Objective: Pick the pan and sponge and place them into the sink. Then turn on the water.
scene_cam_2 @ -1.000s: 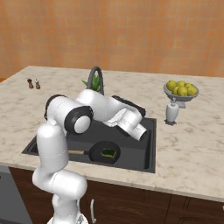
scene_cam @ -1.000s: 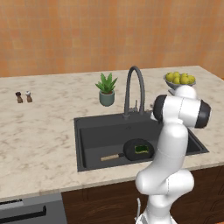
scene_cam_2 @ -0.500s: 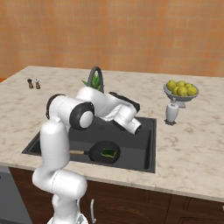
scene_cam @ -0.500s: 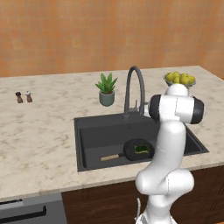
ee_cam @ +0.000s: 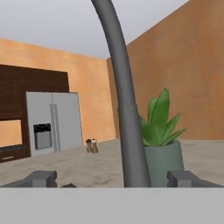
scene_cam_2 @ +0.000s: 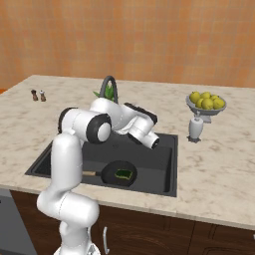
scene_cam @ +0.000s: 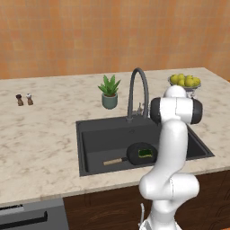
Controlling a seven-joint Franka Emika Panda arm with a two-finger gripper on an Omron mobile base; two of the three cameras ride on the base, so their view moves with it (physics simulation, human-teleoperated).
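I see even, bright, flat rendered light, soft shadows inside the sink (scene_cam: 90,143), no glare; my hand view looks slightly blurred.

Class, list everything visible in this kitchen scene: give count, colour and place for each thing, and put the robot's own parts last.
sink: one, dark grey, set in the counter.
faucet: one, dark, arched, behind the sink.
pan: one, black with a wooden handle, in the sink.
sponge: one, green and yellow, in the pan.
potted plant: one, green, left of the faucet.
lemons: a yellow heap, in a bowl on the counter's right.
shakers: two, small, far left on the counter.
white bottle: one, beside the bowl.
fridge: one, grey, far wall in the hand view.
gripper: one, dark fingers open either side of the faucet pipe.
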